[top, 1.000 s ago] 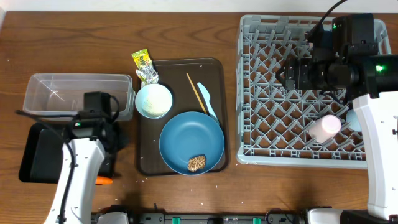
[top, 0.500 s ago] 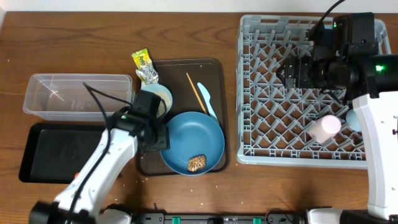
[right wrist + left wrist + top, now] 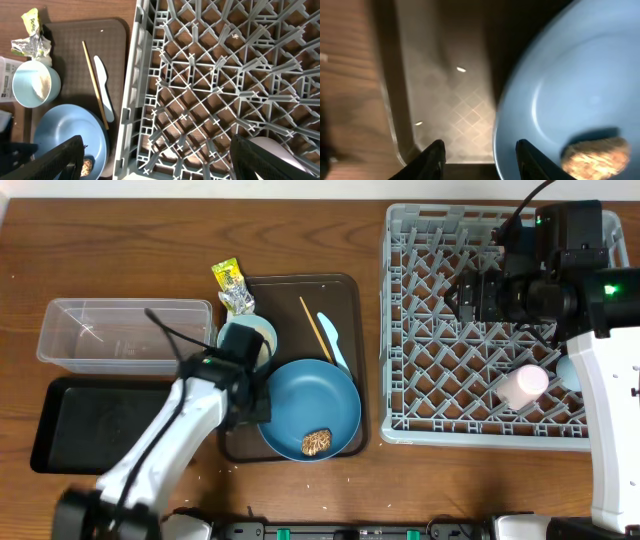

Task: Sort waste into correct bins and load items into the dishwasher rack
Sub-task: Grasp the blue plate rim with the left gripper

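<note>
Left hand (image 3: 481, 159): fingers partly apart, gripping nothing. It sits low over the brown serving tray (image 3: 290, 290), at the left rim of the blue plate (image 3: 310, 395). In the wrist view the rim runs through the gap between the fingers. Can't tell if anything touches.

Likely target is the brown food piece (image 3: 317, 442), alone on the plate close to its near-side rim. From the left hand it lies to the robot's right and a bit back toward the robot. The wrist view puts it just outside the right finger. The lump looks slightly longer side to side, so the fingers as they stand would close along its long axis. A wrist turn probably helps.

Right hand (image 3: 157, 150): wide open, empty, over the dishwasher rack (image 3: 440, 240), well apart from the plate. Left arm is clearly nearer.

Clear tub (image 3: 120, 330) and black tray (image 3: 80, 430) both sit on the left arm's side.
</note>
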`<state>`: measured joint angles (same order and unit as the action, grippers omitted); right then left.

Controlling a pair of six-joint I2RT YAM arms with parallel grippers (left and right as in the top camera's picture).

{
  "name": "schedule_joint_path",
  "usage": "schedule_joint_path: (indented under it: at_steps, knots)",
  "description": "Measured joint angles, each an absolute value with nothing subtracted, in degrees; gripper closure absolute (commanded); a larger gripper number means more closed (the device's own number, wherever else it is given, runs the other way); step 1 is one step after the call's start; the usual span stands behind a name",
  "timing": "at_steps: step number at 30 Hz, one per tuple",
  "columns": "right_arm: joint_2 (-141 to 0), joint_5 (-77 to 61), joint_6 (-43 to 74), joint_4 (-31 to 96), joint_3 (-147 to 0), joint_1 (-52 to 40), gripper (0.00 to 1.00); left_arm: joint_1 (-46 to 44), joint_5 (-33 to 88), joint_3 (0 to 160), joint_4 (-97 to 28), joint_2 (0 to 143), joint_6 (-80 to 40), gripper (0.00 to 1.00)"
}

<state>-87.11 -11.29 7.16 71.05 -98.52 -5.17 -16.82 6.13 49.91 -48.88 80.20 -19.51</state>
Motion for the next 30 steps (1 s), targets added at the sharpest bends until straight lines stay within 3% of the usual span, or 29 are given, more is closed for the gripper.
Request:
schedule_joint_path:
  at_steps: [7, 17, 27, 30]
  knots:
    - [-87.11, -11.03, 7.16, 70.89, -98.52, -5.17, 0.14, -25.19, 9.56, 52.27, -44.4, 72.01, -18.13, 0.53]
    - [-87.11, -10.85, 7.16, 71.0, -98.5, -5.17, 0.14, -42.04, 11.7, 52.27, -36.4, 82.89, -13.85, 0.53]
    - [-87.11, -10.87, 7.16, 71.29, -98.5, -5.17, 0.14, -48.27, 11.88, 52.29, -36.4, 86.7, -10.24, 0.51]
    - [-87.11, -10.85, 7.16, 71.29, -98.5, -5.17, 0.13, -49.45, 11.79, 52.29, -38.63, 86.72, -7.14, 0.46]
